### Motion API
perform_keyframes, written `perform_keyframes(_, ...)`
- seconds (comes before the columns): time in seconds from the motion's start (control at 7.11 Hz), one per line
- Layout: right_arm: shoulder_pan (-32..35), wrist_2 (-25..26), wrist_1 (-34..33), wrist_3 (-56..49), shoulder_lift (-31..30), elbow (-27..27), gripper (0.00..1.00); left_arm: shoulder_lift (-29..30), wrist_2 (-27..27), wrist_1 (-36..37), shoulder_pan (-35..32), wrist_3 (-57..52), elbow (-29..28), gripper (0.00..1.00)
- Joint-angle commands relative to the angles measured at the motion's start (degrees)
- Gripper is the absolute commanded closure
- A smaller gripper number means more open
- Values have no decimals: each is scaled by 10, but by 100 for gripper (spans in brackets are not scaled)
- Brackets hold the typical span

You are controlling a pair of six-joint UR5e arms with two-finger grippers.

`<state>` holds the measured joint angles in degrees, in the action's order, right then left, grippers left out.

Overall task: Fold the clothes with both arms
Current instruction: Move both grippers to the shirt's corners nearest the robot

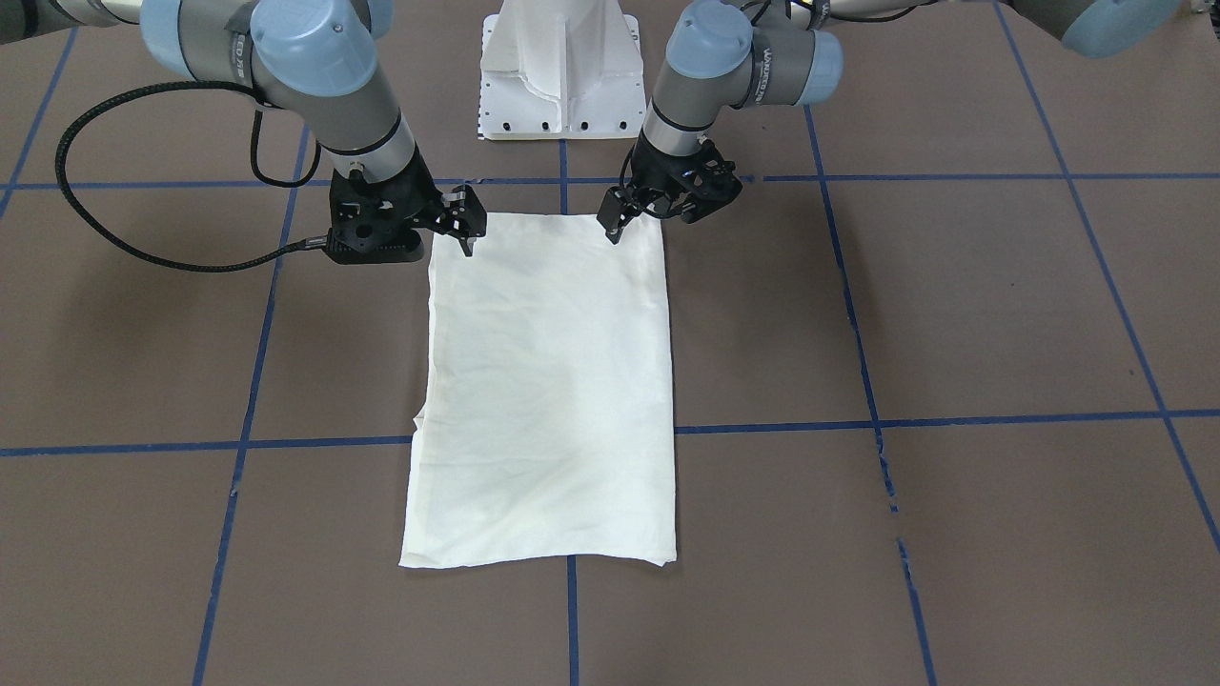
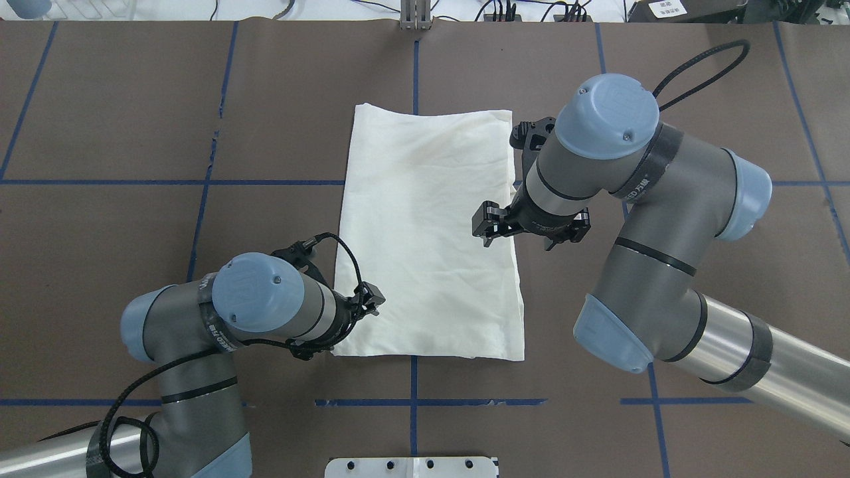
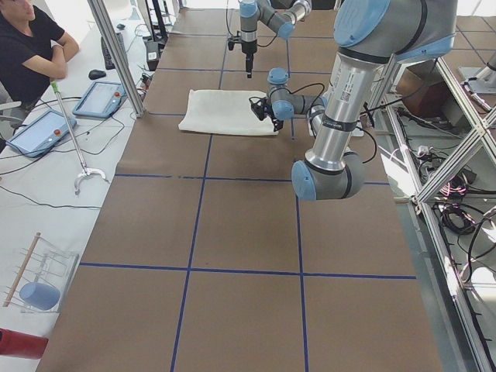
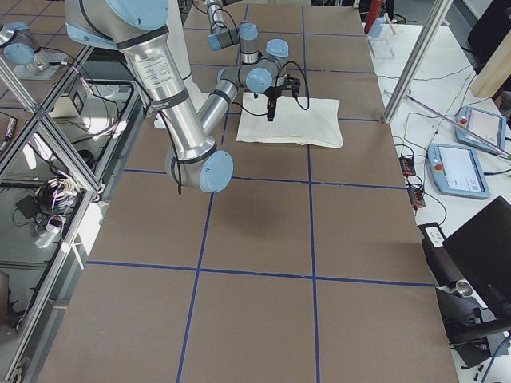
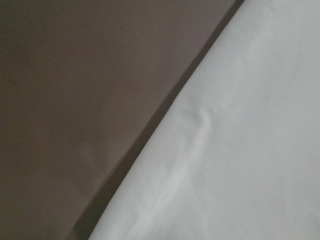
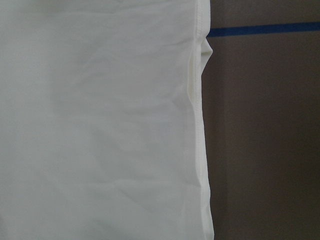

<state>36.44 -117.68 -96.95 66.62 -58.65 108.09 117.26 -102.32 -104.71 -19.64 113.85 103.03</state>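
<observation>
Cream-white T-shirt (image 1: 548, 381) is seen folded into a long rectangle, plain side up, laid flat on the brown table (image 1: 953, 314) across one of the blue tape lines (image 1: 782, 426).

In the front-facing view both grippers appear set at the shirt's robot-side edge. The side views correct this: the left gripper (image 1: 653, 221) is shown low beside its corner of that edge, while the right gripper (image 2: 518, 240) is shown hanging well above the cloth.

The fingers of both are seen spread apart, with nothing held between them.

Neither wrist view shows any fingers. Only a slanting cloth edge against the table is given by the left one. A stitched hem and a strip of blue tape are given by the right one.
</observation>
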Motion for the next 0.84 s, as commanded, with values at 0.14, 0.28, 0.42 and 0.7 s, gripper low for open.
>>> perform_keyframes(0.14, -1, 1, 0, 3, 5, 1, 0, -17, 9, 0, 11, 4, 1, 6)
perform_keyframes(0.28, -1, 2, 0, 3, 5, 1, 0, -16, 9, 0, 11, 5, 1, 19)
perform_keyframes(0.42, -1, 2, 0, 3, 4, 1, 0, -14, 9, 0, 11, 6, 1, 55)
perform_keyframes(0.7, -1, 2, 0, 3, 4, 2, 0, -15, 9, 0, 12, 5, 2, 100)
